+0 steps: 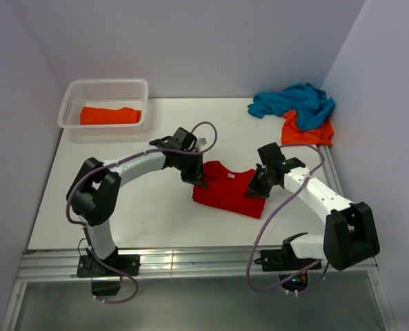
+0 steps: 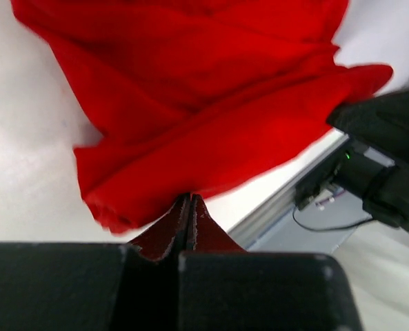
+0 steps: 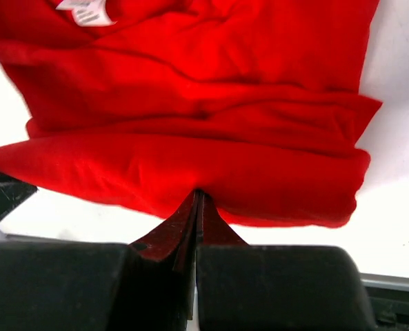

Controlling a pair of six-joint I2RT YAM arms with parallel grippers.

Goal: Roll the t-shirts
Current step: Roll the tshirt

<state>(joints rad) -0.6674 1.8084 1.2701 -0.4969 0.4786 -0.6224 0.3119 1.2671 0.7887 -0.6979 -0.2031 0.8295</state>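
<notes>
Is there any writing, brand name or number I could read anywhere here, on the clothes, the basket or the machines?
No text here can be read.
On the white neck label of the red t-shirt: a few dark marks, too blurred to read.
On the white basket: no writing shows.

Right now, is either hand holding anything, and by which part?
Both hold the red t-shirt: the left hand pinches the folded edge on its side, the right hand the same edge, farther right.
</notes>
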